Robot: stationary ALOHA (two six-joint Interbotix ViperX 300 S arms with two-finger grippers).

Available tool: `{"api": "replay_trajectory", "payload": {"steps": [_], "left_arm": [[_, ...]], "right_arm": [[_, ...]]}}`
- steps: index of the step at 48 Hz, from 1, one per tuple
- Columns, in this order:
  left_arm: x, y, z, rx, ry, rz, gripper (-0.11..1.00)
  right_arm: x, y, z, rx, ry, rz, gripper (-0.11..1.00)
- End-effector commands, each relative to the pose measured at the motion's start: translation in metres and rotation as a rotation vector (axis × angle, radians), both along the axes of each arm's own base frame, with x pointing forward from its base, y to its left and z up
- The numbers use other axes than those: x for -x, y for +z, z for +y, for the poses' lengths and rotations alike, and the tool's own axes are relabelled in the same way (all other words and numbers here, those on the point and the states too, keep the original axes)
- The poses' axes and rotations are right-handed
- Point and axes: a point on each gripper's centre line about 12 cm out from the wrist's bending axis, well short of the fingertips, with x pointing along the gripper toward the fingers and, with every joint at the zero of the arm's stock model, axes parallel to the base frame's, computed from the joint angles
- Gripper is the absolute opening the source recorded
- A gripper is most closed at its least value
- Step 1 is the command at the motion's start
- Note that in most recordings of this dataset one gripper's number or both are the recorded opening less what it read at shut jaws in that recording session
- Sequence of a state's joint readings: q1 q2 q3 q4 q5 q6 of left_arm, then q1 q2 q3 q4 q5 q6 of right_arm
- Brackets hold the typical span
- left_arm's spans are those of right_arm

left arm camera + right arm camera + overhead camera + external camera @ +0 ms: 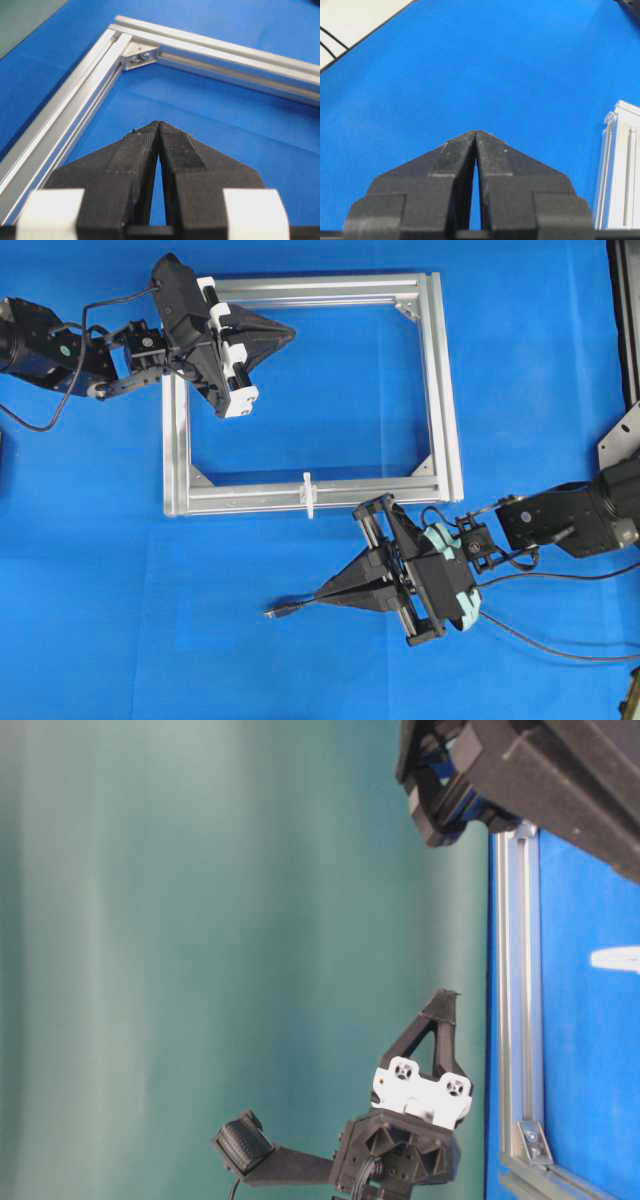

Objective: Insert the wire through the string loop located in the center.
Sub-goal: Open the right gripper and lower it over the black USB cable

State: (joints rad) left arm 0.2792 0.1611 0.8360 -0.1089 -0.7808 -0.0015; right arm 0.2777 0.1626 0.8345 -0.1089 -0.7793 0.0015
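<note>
A: Where is the wire (290, 608)?
B: On the blue cloth (120, 620) below the aluminium frame (445, 390) — its plug end pokes out left of the right gripper (322, 595), whose tips are pressed together; whether they pinch the wire, I cannot tell.
A: And the string loop (309, 494)?
B: Upright across the frame's lower bar. The left gripper (290, 334) is closed on nothing, over the frame's top-left corner.

Black wire (288, 609) on blue mat; white string loop (309, 494) upright on frame bar.
</note>
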Motion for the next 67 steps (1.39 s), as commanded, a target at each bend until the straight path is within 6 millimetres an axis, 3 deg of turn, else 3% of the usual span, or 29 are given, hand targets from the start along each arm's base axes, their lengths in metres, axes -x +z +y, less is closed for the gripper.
{"api": "replay_trajectory", "payload": {"steps": [1,6,27,30,34,44,47,58,67], "left_arm": [[-0.004,0.023,-0.004,-0.029,-0.031,-0.041,0.00],[-0.004,0.022,-0.004,-0.021,-0.032,-0.021,0.00],[-0.003,0.021,-0.007,-0.018,-0.039,-0.012,0.00],[-0.003,0.021,-0.008,-0.020,-0.040,-0.012,0.00],[-0.003,0.021,-0.008,-0.020,-0.042,-0.012,0.00],[-0.003,0.022,-0.008,-0.020,-0.041,-0.013,0.00],[-0.003,0.023,-0.008,-0.021,-0.040,-0.016,0.00],[-0.002,0.024,-0.008,-0.023,-0.041,-0.017,0.00],[-0.002,0.024,-0.008,-0.023,-0.041,-0.019,0.00]], "right_arm": [[-0.004,0.019,0.002,-0.006,0.006,-0.054,0.00],[-0.005,0.020,0.003,-0.007,0.003,-0.027,-0.05],[-0.009,0.020,0.005,-0.004,0.000,0.005,-0.04],[-0.009,0.020,0.005,-0.015,-0.003,0.009,0.02],[-0.009,0.020,0.005,-0.029,-0.007,0.017,0.18],[-0.006,0.018,0.004,-0.033,-0.011,0.034,0.78],[-0.006,0.018,0.004,-0.034,-0.012,0.034,0.91],[-0.007,0.016,0.003,-0.039,-0.022,0.042,0.92],[-0.011,-0.004,0.001,-0.055,-0.061,0.097,0.92]]}}
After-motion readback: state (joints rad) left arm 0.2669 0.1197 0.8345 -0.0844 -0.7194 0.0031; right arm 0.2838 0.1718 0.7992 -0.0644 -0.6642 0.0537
